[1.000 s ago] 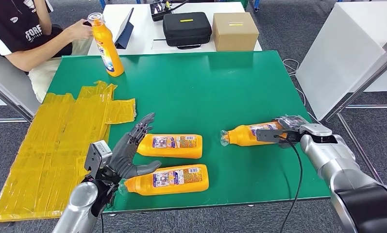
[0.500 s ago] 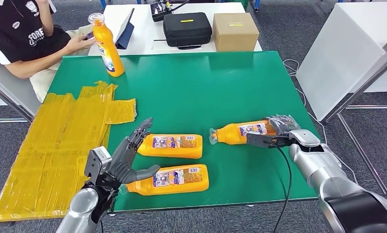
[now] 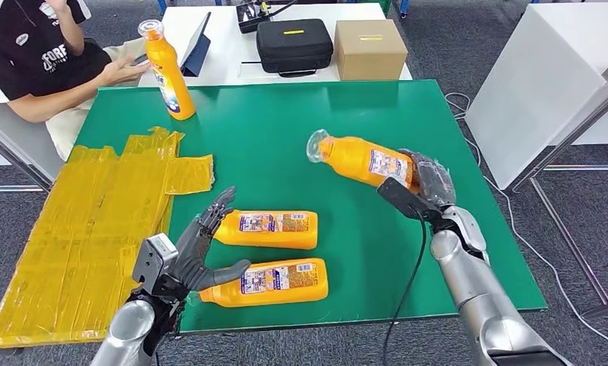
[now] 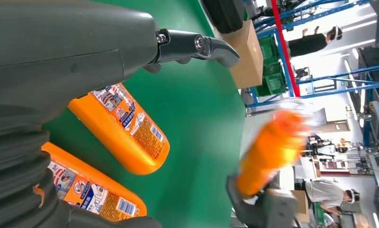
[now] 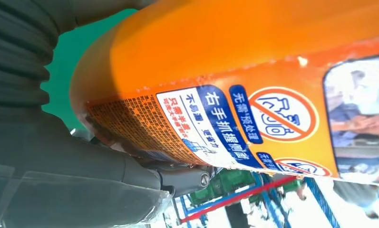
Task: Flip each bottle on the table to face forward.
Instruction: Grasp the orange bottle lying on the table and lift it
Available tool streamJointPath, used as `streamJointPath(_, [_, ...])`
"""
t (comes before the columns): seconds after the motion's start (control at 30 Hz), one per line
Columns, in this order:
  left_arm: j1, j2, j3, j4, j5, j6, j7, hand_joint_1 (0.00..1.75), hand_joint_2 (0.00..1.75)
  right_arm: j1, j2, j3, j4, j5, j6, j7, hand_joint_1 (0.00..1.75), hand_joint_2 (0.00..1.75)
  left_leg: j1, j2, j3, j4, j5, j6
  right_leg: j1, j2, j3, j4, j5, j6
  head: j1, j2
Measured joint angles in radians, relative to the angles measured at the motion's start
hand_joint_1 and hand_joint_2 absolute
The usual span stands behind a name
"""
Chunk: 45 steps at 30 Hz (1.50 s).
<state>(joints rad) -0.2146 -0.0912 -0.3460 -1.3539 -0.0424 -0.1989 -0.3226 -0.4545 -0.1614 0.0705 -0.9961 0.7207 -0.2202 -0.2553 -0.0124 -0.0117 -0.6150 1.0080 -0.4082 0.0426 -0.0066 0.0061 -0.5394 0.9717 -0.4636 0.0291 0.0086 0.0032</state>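
**One bottle lifted, two lying flat, one upright**

A green counter [image 3: 316, 130] seen from above holds four orange bottles. The right hand [image 3: 423, 191] is wrapped around the base of the held bottle [image 3: 361, 160], which is off the counter and tilted, its clear cap pointing up and toward the far left. The right wrist view shows the label side of this bottle pressed close against the hand.

The left hand [image 3: 201, 248] holds nothing, its fingers spread apart, hovering at the cap ends of two bottles lying on their sides near the front edge: the rear bottle [image 3: 270, 229] and the front bottle [image 3: 266, 280]. Both show their labels upward.

An upright bottle [image 3: 167, 72] stands at the far left corner, next to a seated person [image 3: 37, 61]. Yellow sheeting [image 3: 94, 221] covers the counter's left side.

By my reading, the task is partway through: one bottle looks finished, one is mid-turn in the right hand, and the two flat bottles are still to be handled.
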Motion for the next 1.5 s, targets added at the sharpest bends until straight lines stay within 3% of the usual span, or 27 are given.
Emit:
streamJointPath(0.27, [-0.013, -0.002, 0.0, -0.004, 0.002, 0.002, 0.011, 0.0, 1.75, 0.054, 0.062, -0.049, -0.14, -0.043, -0.01, 0.002, 1.75, 1.75, 0.0, 0.0, 0.0, 0.0, 0.0, 0.0, -0.001, 0.0, 0.0, 0.0, 0.0, 0.0, 0.0, 0.0])
streamJointPath(0.53, [-0.065, -0.011, -0.009, 0.002, 0.069, -0.009, 0.056, 0.0, 1.75, 0.098, 0.131, -0.049, -0.21, -0.244, 0.008, -0.06, 1.75, 1.75, 0.0, 0.0, 0.0, 0.0, 0.0, 0.0, 0.0, 0.0, 0.0, 0.0, 0.0, 0.0, 0.0, 0.0])
streamJointPath(0.8, [-0.192, -0.05, -0.05, 0.045, 0.152, -0.002, 0.115, 0.0, 1.75, 0.114, 0.207, 0.057, -0.224, -0.356, 0.054, -0.082, 1.75, 1.75, 0.0, 0.0, 0.0, 0.0, 0.0, 0.0, 0.0, 0.0, 0.0, 0.0, 0.0, 0.0, 0.0, 0.0])
streamJointPath(1.07, [-0.29, -0.08, -0.098, 0.074, 0.222, 0.023, 0.159, 0.0, 1.75, 0.114, 0.27, 0.185, -0.218, -0.454, 0.163, -0.1, 1.75, 1.75, 0.0, 0.0, -0.001, 0.0, 0.0, 0.0, 0.0, 0.0, -0.001, 0.0, 0.0, 0.0, 0.0, 0.0])
streamJointPath(1.5, [-0.333, -0.101, -0.146, 0.12, 0.263, 0.032, 0.163, 0.0, 1.75, 0.11, 0.298, 0.301, -0.152, -0.504, 0.176, -0.11, 1.75, 1.75, 0.0, 0.0, -0.001, 0.0, 0.0, 0.0, 0.0, 0.0, -0.001, 0.0, 0.0, 0.0, 0.0, 0.0])
